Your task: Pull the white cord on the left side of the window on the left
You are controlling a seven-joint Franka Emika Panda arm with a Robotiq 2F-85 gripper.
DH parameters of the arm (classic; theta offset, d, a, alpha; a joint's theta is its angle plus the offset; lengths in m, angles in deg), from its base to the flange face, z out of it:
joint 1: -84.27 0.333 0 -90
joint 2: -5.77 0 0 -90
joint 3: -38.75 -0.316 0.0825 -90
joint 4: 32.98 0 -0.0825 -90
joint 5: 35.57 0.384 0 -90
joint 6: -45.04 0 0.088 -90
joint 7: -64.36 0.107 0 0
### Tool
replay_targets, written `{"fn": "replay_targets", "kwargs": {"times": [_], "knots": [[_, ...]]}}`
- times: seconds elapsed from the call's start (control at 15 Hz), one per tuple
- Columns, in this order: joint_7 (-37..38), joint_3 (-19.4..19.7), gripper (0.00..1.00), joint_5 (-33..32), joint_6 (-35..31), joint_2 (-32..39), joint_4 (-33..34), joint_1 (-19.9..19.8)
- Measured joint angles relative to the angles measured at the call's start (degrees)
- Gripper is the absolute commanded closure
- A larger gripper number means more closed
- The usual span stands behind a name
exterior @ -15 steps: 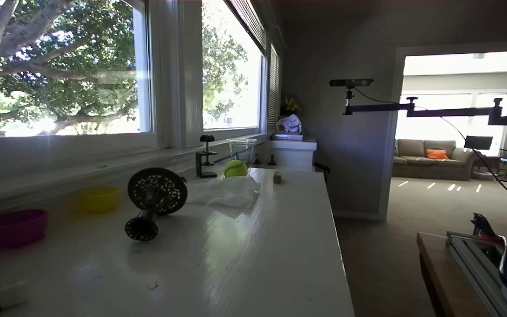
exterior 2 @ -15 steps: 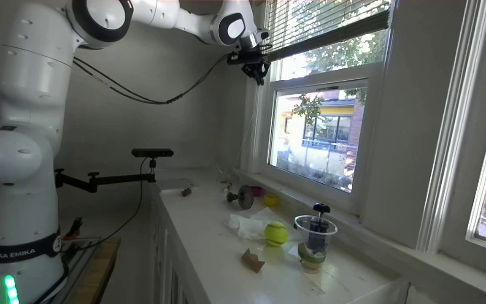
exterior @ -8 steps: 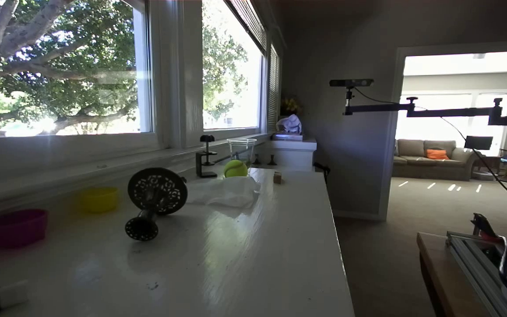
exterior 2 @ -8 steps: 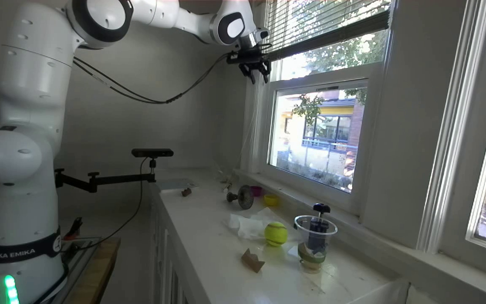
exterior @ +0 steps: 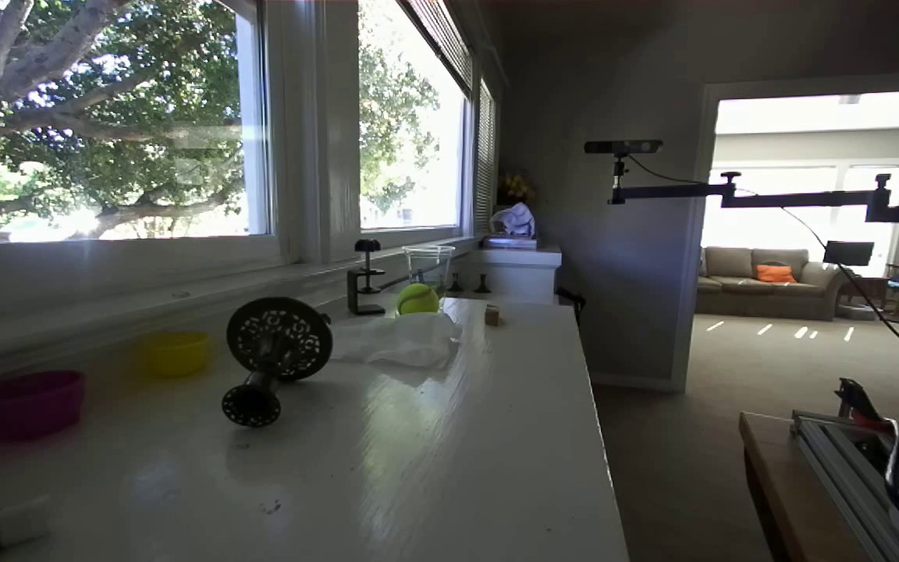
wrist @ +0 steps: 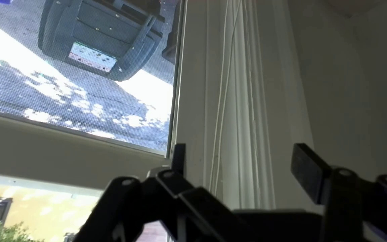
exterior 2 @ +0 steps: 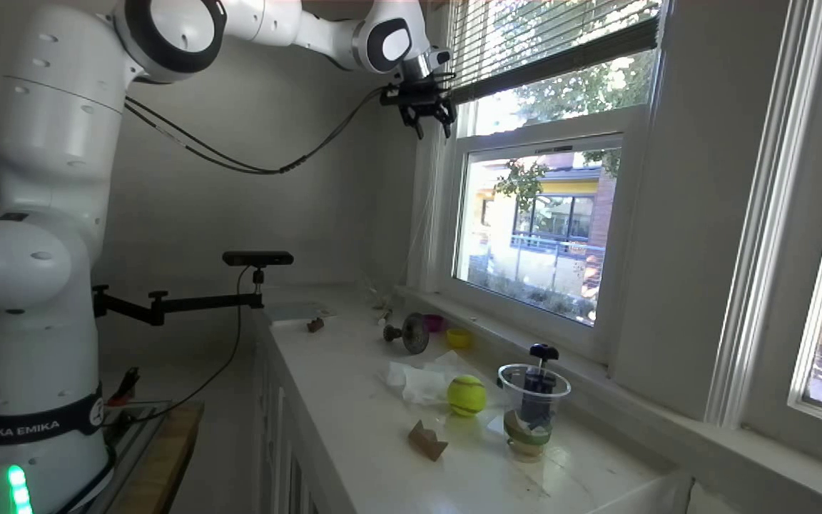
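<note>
As the wrist view shows at close range, the fingers [wrist: 309, 173] are spread wide apart, one to each side of its lower part. Seen in the gap, the white cord [wrist: 221, 101] runs in two thin strands alongside the frame of the window [wrist: 76, 148], clear of both, and is hidden farther on behind the base of the fingers. Through the glass a dark bin [wrist: 99, 37] appears upside down.

In an exterior view, the white arm [exterior 2: 54, 157] extends in from the left, and the fingers, parted there too, point downward at the window's left edge, high above the bench [exterior 2: 343, 357]. The cord hangs below them beside that edge, thin and faint. A blind [exterior 2: 554, 46] covers the top of the window. On the bench are a clear cup [exterior 2: 518, 421], a tennis ball [exterior 2: 467, 395], a crumpled white sheet [exterior 2: 418, 380] and a brown piece [exterior 2: 427, 440], with a yellow bowl [exterior 2: 459, 338] and a magenta bowl [exterior 2: 433, 323] farther off.

In an exterior view, a dark openwork stand [exterior: 282, 343] lies tipped on its side near the bowls, with a clamp [exterior: 354, 290] behind it. At the left, the window gives on a thick-limbed tree [exterior: 59, 51]. A camera [exterior: 623, 147] is held on a black bracket [exterior: 801, 200], and through the doorway [exterior: 691, 257] a sofa [exterior: 777, 295] bears an orange cushion [exterior: 776, 272].
</note>
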Motion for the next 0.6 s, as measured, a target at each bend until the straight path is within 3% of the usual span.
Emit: {"fn": "replay_targets", "kwargs": {"times": [0.4,0.6], "knots": [[-0.05,-0.69,0.23,-0.01,2.09,1.80,2.18,0.20],[-0.05,-0.69,0.27,-0.06,2.77,3.41,3.63,0.25]]}}
